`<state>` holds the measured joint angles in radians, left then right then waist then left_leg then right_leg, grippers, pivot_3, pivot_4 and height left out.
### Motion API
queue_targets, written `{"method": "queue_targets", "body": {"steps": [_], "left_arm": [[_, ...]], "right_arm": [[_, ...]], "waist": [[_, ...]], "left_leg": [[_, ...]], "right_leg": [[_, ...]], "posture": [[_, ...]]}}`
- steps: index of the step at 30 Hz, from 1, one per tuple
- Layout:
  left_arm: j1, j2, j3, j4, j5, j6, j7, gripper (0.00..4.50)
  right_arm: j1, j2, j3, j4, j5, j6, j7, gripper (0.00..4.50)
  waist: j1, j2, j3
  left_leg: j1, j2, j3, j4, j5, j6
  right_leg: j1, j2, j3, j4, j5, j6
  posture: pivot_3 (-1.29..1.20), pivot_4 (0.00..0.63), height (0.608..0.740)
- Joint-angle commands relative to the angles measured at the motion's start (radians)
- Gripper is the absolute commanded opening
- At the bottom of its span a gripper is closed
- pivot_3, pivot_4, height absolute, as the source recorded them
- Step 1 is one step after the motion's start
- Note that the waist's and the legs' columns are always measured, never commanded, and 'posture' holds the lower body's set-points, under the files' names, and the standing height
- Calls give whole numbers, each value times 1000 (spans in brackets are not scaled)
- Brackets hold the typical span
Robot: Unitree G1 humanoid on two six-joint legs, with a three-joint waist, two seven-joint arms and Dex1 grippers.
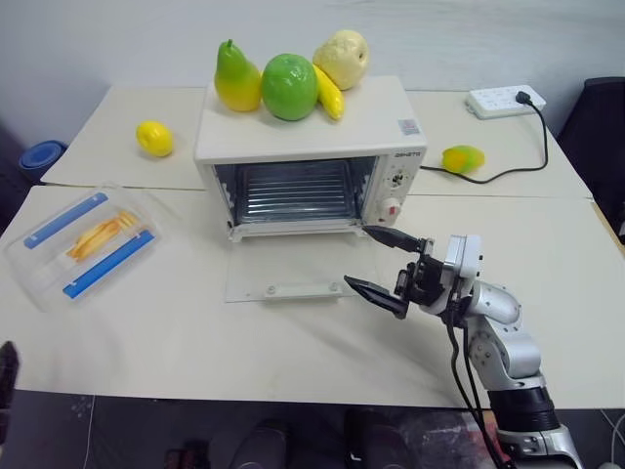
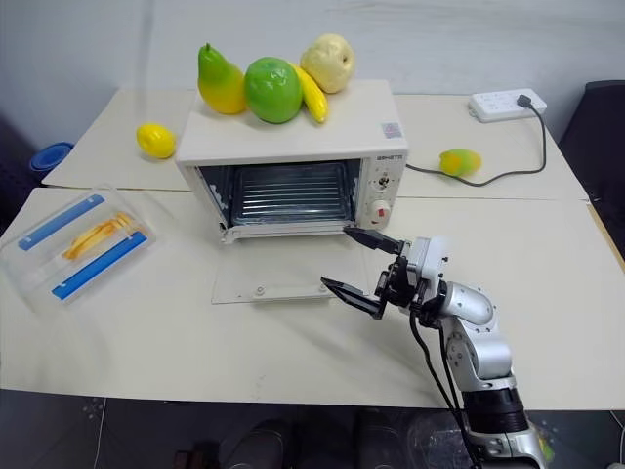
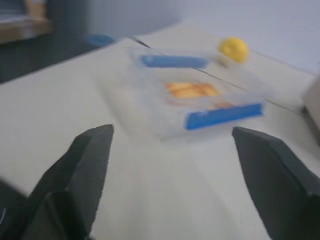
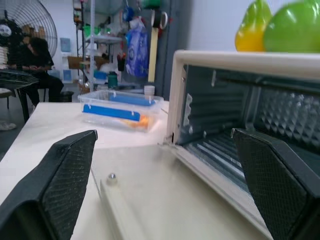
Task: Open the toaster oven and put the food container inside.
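From my head cameras, the toaster oven (image 1: 311, 156) sits mid-counter (image 1: 195, 332) with its glass door (image 1: 288, 277) folded down flat onto the counter and the wire rack (image 1: 293, 191) showing inside. A pear (image 1: 235, 78), a green apple (image 1: 289, 86), a banana (image 1: 329, 93) and a pale yellow fruit (image 1: 343, 57) sit on its roof. The food container (image 1: 86, 240) lies on the counter well to the oven's left, lid on, blue clips up. A lemon (image 1: 154, 138) rests behind it, and a power strip (image 1: 505, 101) lies far right. My right gripper (image 1: 383, 264) hovers just off the door's right edge, fingers spread wide, holding nothing.

From my left wrist, my left gripper (image 3: 170, 150) stands wide open and empty, with the food container on the counter ahead between its fingers (image 3: 87, 160).

From my right wrist, the open fingers (image 4: 67, 170) frame the lowered door, the oven's cavity and the container beyond.
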<state>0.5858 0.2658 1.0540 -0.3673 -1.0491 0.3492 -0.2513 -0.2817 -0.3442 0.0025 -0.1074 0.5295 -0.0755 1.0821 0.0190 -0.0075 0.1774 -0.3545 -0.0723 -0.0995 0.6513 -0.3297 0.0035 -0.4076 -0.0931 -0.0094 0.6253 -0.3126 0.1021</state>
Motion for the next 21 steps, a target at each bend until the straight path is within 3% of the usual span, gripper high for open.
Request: {"method": "queue_targets", "body": {"steps": [1,4,7,10,13,19,21], "left_arm": [[19,69,100,74,-91,27,52,4472],[0,207,89,134,-144,153,104,4472],[-102,438,62,255,-227,342,208,4472],[-237,604,22,394,-282,497,304,4472],[-460,742,-90,595,-229,588,360,4472],[-683,846,-274,817,-33,679,343,4472],[-736,842,-308,873,10,695,315,3902]], "right_arm": [[-15,5,2,-2,-20,-73,18,4500],[-21,-9,-10,8,-36,-109,21,4500],[-24,-31,-27,8,-38,-120,22,4500],[-19,-46,-23,3,-35,-125,31,4500],[-17,-47,-10,-10,-37,-117,19,4500],[-4,-44,3,-62,-41,-84,-22,4500],[0,-44,-5,-77,-41,-70,-52,4500]], "waist": [[3,0,0],[6,-2,-1],[9,-2,-1],[3,-3,-2],[-9,-2,-2],[-48,-3,-2],[-51,-3,-2]], "left_leg": [[0,0,0,0,0,0],[0,0,0,-1,0,0],[0,-1,-1,0,0,0],[1,-1,-2,-1,0,-1],[1,-1,0,-3,0,-1],[1,-2,-2,-4,-1,-2],[1,-3,-3,-4,-3,-3]], "right_leg": [[0,0,0,0,0,0],[0,0,0,0,0,0],[-1,0,-1,1,0,-1],[-1,0,-1,2,0,-1],[-3,0,1,3,0,-1],[-8,4,7,9,-1,-2],[-11,8,13,10,-1,-2]], "posture": [[0,150,740],[0,150,740],[0,150,740],[0,150,740],[0,150,740],[0,150,740],[0,150,740]]}}
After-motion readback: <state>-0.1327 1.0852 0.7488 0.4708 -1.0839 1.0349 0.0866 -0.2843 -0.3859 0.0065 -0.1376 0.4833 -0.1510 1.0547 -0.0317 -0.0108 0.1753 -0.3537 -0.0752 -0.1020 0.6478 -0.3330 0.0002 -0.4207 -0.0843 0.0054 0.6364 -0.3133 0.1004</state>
